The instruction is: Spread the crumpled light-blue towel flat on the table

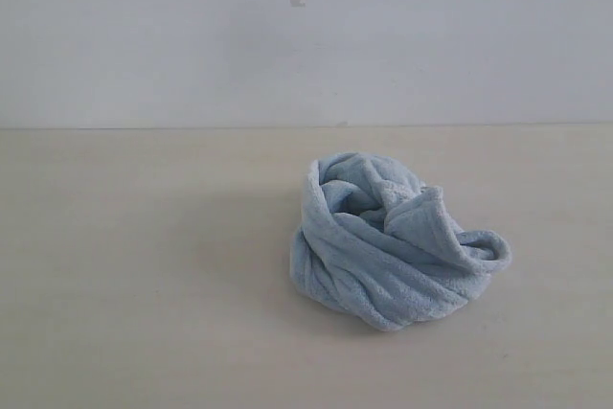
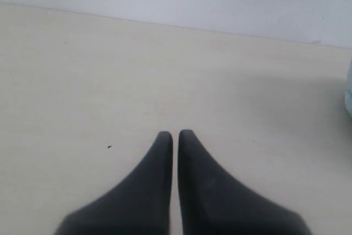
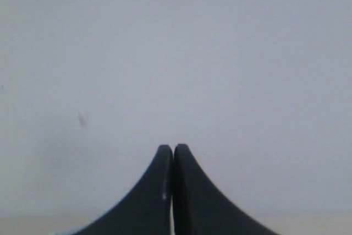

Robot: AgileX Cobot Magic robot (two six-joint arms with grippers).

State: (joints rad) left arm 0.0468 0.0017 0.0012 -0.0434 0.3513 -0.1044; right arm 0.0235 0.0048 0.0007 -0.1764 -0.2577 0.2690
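One towel (image 1: pixel 397 241) is all I have to deal with. It sits bunched into a twisted, nest-like heap on the table (image 1: pixel 144 284), a little right of the middle in the exterior view. Its folds wrap round a hollow centre and one edge trails out to the right. I can't pick out the tag or a clean corner from here. Nothing is touching it.

My left gripper (image 2: pixel 175 134) hangs over bare table with its jaws pressed together and nothing between them. A sliver of pale blue at the edge of its wrist view tells me the heap lies off to one side of it. My right gripper (image 3: pixel 174 148) is likewise closed and empty. It points mostly at the wall (image 1: pixel 287 45), which I take to mean that arm is aimed level. Neither arm shows in the exterior view.

I judge the job not yet begun: both jaws need opening before I reach for an edge.
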